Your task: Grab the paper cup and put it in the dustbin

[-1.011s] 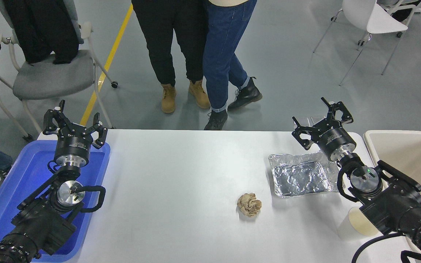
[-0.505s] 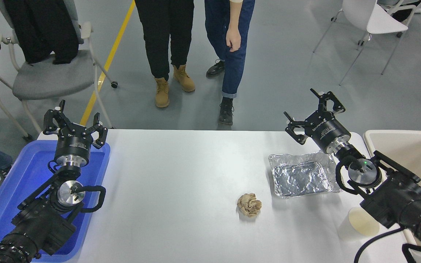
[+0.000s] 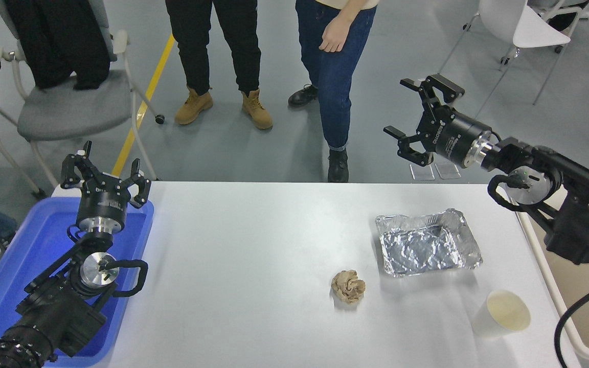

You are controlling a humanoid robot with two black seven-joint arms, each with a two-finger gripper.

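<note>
The paper cup (image 3: pixel 502 315) is white with a cream inside and stands upright on the table near its front right corner. The dustbin (image 3: pixel 545 273) is a cream-beige bin at the right edge, mostly hidden behind my right arm; only its rim and part of its inside show. My right gripper (image 3: pixel 411 115) is open and empty, raised high beyond the table's far edge, far above and behind the cup. My left gripper (image 3: pixel 104 171) is open and parked over the blue tray at the lower left.
A silver foil tray (image 3: pixel 427 248) lies on the right half of the table. A crumpled tan paper ball (image 3: pixel 348 286) lies in front of it. A blue plastic tray (image 3: pixel 28 255) sits at the left. Two people stand at the far side; chairs stand behind.
My right arm has swung up and back, away from the cup, which now shows in full. The gripper rose from the foil tray's far edge to beyond the table. The people shifted their feet.
</note>
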